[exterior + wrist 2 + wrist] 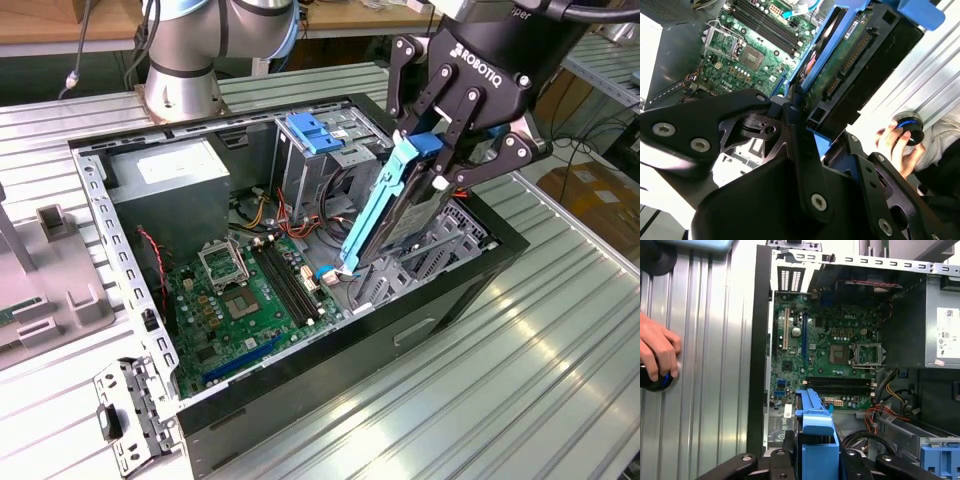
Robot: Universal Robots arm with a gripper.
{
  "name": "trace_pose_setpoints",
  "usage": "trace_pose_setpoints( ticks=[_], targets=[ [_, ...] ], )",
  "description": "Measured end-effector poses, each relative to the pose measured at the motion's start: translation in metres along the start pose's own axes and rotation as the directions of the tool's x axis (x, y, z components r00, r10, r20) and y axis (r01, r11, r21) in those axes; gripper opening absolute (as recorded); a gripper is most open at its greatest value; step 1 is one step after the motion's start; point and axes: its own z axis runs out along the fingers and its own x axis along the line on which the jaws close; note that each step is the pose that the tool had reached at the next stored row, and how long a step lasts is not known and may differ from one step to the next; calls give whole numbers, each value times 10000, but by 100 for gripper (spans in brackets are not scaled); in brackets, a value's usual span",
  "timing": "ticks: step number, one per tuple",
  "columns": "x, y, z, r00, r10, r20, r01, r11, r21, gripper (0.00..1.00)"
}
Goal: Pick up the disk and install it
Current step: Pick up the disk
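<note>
The gripper [440, 165] has its fingers closed narrow on the disk [385, 215], pinching it across its flat faces near the upper end. The disk hangs clear of the table, over the open computer case [440, 300], so the thing to be fitted is already between the fingers rather than off to any side of them. What matters, I reckon, is its long axis. It runs steeply downward from the fingers toward the case, leaning toward the exterior view's left. The lower end is still high, about level with the case's open top, well above the green circuit board [250, 295].

That lower corner touches nothing beneath it. In the second wrist view the disk's underside with its connector strip faces the camera, one blue rail [812, 55] along its edge. It is tilted, not level with the floor of the case, and not yet seated.

Further in stands the metal drive cage with a blue bracket [315, 130] on top, apart from the disk. Beyond that, toward the exterior view's left, is the large grey power box [170, 190]. Outside the case, on the ribbed metal table [520, 380], a person's hand [657, 352] rests on a round black knob [910, 131], well away from the gripper.
</note>
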Motion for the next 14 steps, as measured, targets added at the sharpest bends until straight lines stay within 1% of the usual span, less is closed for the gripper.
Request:
trace_pose_setpoints(
  ticks=[3, 4, 8, 11, 14],
  targets=[
    [14, -22, -2, 10000, 0, -1, 0, 10000, 0, 37],
    [23, -40, -3, 10000, 0, 0, 0, 10000, -1, 37],
    [41, -81, -5, 10000, 0, 1, 0, 10000, -1, 37],
    [66, -154, -11, 10000, 1, 0, -1, 10000, -6, 37],
    [79, -198, -13, 10000, 0, 0, 0, 10000, -8, 37]
  ],
)
